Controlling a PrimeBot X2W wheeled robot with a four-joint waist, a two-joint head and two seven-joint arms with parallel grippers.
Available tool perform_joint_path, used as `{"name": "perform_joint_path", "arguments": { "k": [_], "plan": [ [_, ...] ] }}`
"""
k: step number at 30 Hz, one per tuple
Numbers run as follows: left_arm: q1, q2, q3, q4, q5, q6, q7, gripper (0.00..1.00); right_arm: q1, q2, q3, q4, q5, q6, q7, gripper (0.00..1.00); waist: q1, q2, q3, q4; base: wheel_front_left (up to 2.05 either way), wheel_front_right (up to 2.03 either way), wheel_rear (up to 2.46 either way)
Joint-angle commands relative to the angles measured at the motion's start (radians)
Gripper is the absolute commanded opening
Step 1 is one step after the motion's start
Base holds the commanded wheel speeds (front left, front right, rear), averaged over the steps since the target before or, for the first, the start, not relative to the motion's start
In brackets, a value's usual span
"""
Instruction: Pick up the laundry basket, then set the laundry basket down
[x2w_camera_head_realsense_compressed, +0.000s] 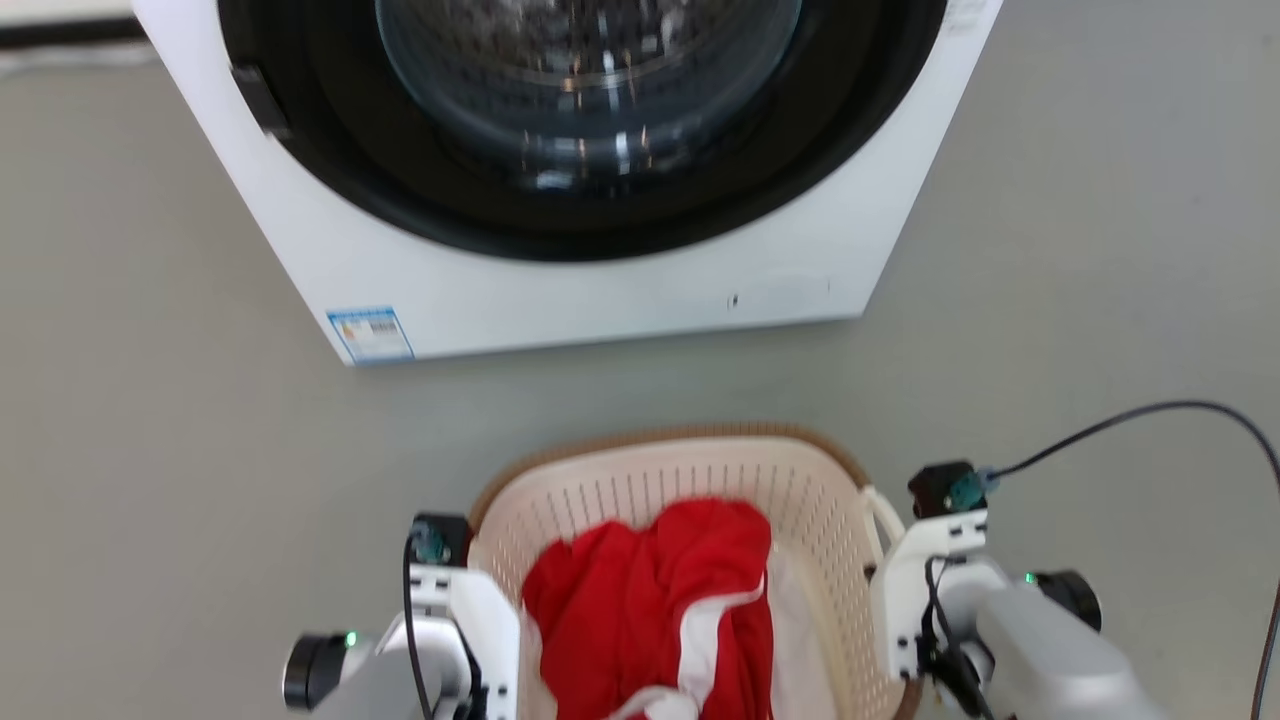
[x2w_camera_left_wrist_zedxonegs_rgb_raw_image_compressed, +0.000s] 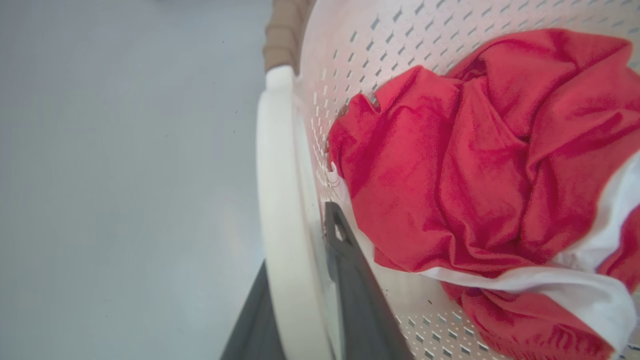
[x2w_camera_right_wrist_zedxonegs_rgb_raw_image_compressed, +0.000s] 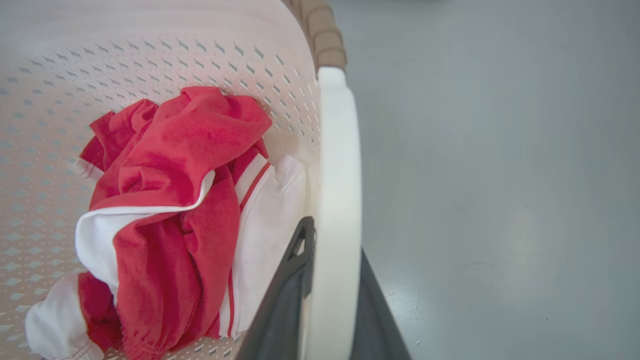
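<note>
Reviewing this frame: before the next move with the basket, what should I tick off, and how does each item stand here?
1. The left jaws hold the left handle, one finger on each side: ok.
2. The right jaws hold the right handle the same way: ok.
3. The red and white clothes sit inside the laundry basket: ok.
4. Bare floor separates the basket from the washing machine: ok.
5. The right arm's cable loops away from the basket: ok.
6. Basket lifted off the floor or resting on it: cannot tell.
</note>
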Motion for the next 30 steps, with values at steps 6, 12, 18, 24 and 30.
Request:
{"name": "perform_joint_path", "arguments": {
  "k": [6,12,18,24,30],
  "plan": [
    [0.058,0.017,-0.025,-0.048,-0.014,0.015,0.015,0.0,0.058,0.018,0.075,-0.034,0.03,0.009,0.031,0.0,0.0,0.0,-0.147,0.009,0.0,0.0,0.0],
    [0.11,0.017,-0.054,-0.082,-0.038,0.038,0.032,0.0,0.101,0.018,0.119,-0.037,0.051,0.009,0.055,0.0,0.0,0.0,-0.2,0.019,0.0,0.0,0.0],
    [0.13,0.017,-0.074,-0.097,-0.061,0.051,0.032,0.0,0.123,0.018,0.148,-0.046,0.071,0.009,0.07,0.0,0.0,0.0,-0.22,0.018,0.0,0.0,0.0],
    [0.131,0.017,-0.088,-0.094,-0.077,0.054,0.025,0.0,0.123,0.018,0.164,-0.044,0.082,0.009,0.073,0.0,0.0,0.0,-0.223,0.012,0.0,0.0,0.0],
    [0.127,0.017,-0.1,-0.095,-0.095,0.056,0.024,0.0,0.12,0.018,0.174,-0.044,0.095,0.009,0.073,0.0,0.0,0.0,-0.216,0.006,0.0,0.0,0.0]
  ]
}}
